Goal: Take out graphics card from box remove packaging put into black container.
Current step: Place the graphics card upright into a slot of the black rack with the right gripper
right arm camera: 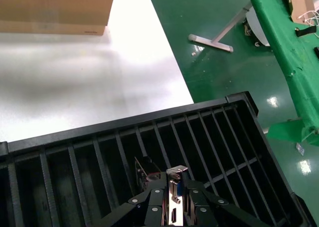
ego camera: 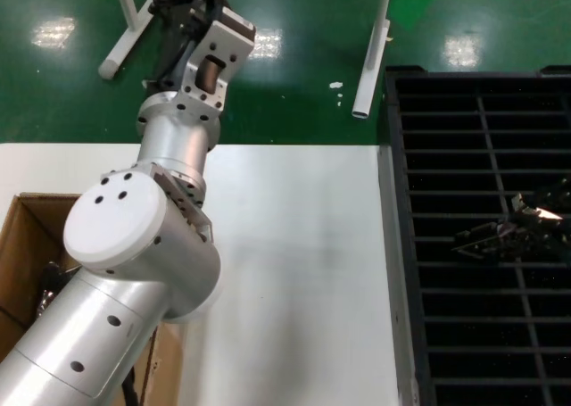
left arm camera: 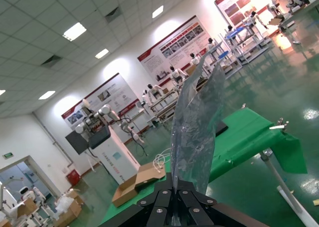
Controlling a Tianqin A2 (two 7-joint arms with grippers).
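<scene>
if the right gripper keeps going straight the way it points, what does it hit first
Most likely the black container. The right gripper points down into its slots, shut on the graphics card, so the card's lower edge would probably meet the slot floor or a slat first; depth is unclear.

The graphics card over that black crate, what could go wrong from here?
The right claw holds the graphics card by its bracket end above the black container. The slots look narrow, so a slight tilt might catch the card on a slat. The left claw pinches the packaging only at one edge, raised high; the limp bag could slip out and drop.
</scene>
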